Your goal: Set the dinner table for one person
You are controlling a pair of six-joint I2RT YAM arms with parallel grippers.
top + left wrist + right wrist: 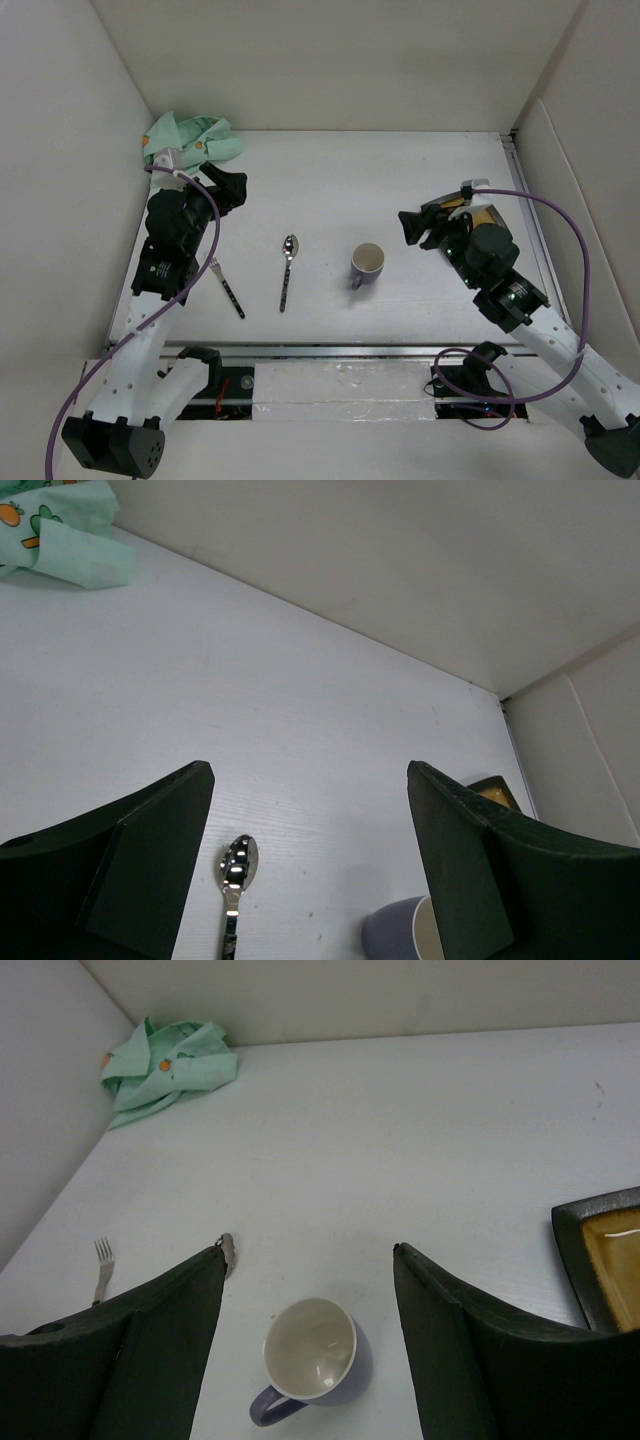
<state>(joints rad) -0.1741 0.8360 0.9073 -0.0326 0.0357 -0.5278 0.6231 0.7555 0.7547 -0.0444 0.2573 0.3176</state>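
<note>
The white dinner table [380, 180] holds a fork [227, 287], a spoon [287, 270] and a purple mug [367, 264] with a white inside, in a row near the front. A crumpled mint-green printed cloth [190, 138] lies in the back left corner. A dark square plate [483, 213] with a yellow-brown inside lies at the right, partly hidden under the right arm. My left gripper [225, 190] is open and empty, above the table behind the fork. My right gripper [412, 228] is open and empty, just right of the mug.
White walls close in the table at the back and both sides. A metal rail [340, 350] runs along the near edge. The left wrist view shows the spoon [235, 880], mug [400, 932] and cloth [60, 535]. The right wrist view shows the mug [312, 1355], fork [102, 1265] and plate [605, 1260].
</note>
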